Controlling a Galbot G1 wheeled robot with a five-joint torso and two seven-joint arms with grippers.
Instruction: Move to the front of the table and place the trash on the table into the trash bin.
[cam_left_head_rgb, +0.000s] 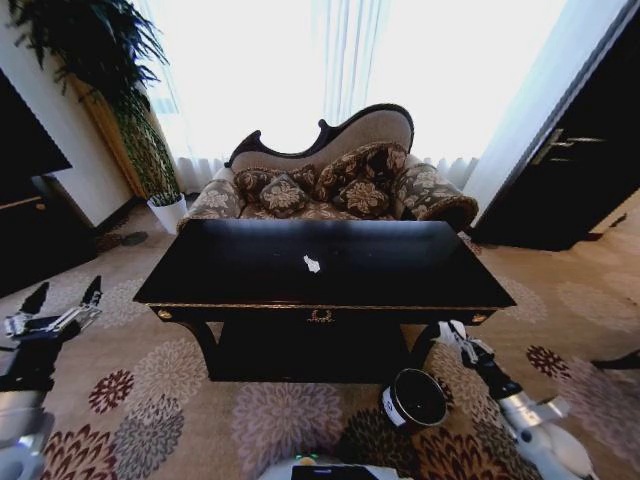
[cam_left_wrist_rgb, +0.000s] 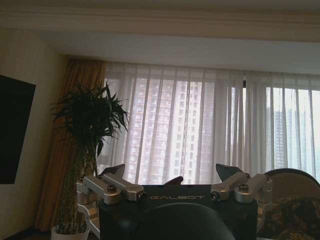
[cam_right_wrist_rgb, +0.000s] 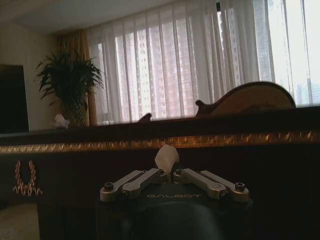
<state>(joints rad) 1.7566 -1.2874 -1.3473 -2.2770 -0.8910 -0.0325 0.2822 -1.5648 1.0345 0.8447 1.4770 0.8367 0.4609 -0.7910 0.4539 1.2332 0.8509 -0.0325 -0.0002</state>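
right gripper carrying a paper wad down toward the trash bin.

right gripper (cam_right_wrist_rgb: 167, 167), at five o'clock by the table (cam_left_head_rgb: 200, 290) front, has jaws pinched on a white paper wad (cam_right_wrist_rgb: 166, 156), low beside the trash bin (cam_left_head_rgb: 414, 400) at six o'clock, likely for dropping. another wad (cam_left_head_rgb: 312, 264) sits mid-table. left gripper (cam_left_wrist_rgb: 170, 176), at eight o'clock, waits with jaws apart, empty.

Glossy black counter (cam_left_head_rgb: 250, 270) with gold emblem (cam_left_head_rgb: 320, 316); white paper wad (cam_left_head_rgb: 312, 264); dark bin (cam_left_head_rgb: 414, 399), white label; floral-patterned carpet (cam_left_head_rgb: 150, 400).
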